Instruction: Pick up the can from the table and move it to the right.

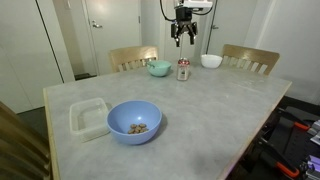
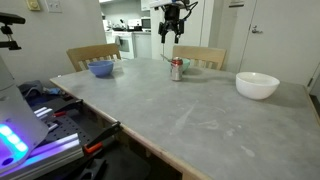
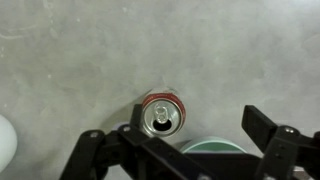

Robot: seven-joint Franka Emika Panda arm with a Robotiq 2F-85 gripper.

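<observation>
A silvery tin can (image 1: pixel 183 69), red-and-white label, stands upright near the grey speckled tabletop's (image 1: pixel 215 115) far edge. Jaws hang spread above it.

A large table (image 1: pixel 210 105) with a pale speckled top and a light wooden edge spread beneath the gripper (image 1: pixel 185 42). At its far edge, just behind the gripper, a wooden chair (image 1: pixel 133 57) stood to one side and a second wooden chair (image 1: pixel 250 58) to the other. Beyond them were white doors (image 1: pixel 100 30) set in a white wall (image 1: pixel 270 25). A third chair back (image 1: pixel 20 150) showed at the near corner, well apart from the gripper. In an exterior view an open doorway (image 2: pixel 125 30) behind the gripper gave onto a brightly lit room, with a pale wall (image 2: pixel 280 40) alongside. Light fell bright and even; a violet glow (image 2: pixel 25 140) shone low beside the table, far from the gripper.
</observation>
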